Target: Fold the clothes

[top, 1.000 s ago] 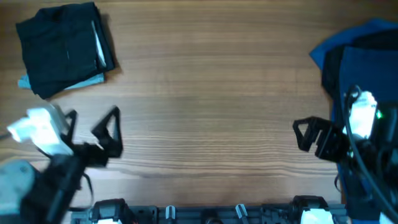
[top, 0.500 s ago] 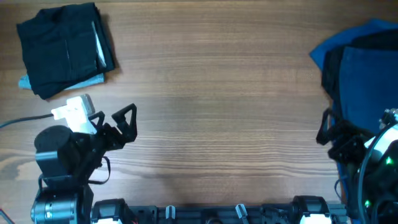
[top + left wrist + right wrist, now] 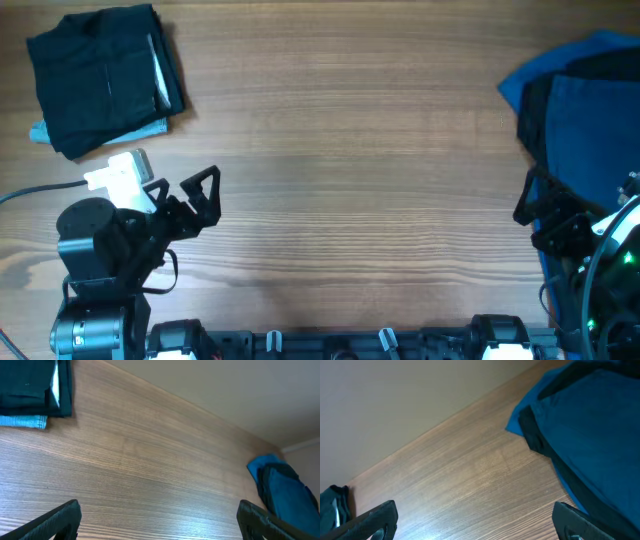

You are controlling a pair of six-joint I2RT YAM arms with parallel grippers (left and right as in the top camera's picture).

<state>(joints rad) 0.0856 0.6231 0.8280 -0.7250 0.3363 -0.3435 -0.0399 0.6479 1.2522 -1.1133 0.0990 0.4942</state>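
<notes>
The wooden table (image 3: 350, 150) is bare across its middle, and that is the place to spread the next garment. The unfolded pile (image 3: 590, 110) lies at the 3 o'clock edge, with bright blue cloth under darker layers. It is partly cut off by the frame, so its full outline cannot be told. What shows runs lengthwise from 12 to 6 o'clock, with a blue corner pointing toward 9. The folded stack (image 3: 105, 75) sits well apart at 10 o'clock, squared up, with its long side running roughly 12 to 6.

The step in hand looks like fetching a fresh piece. The right gripper (image 3: 540, 215) hovers just beside the pile's lower edge at 4 o'clock, fingers spread wide and holding nothing. It would do well to pinch only the top layer near an edge and drag it toward centre. The left gripper (image 3: 182, 190), at 8 o'clock, is likewise spread and empty, and could meet the cloth's opposite corner.
</notes>
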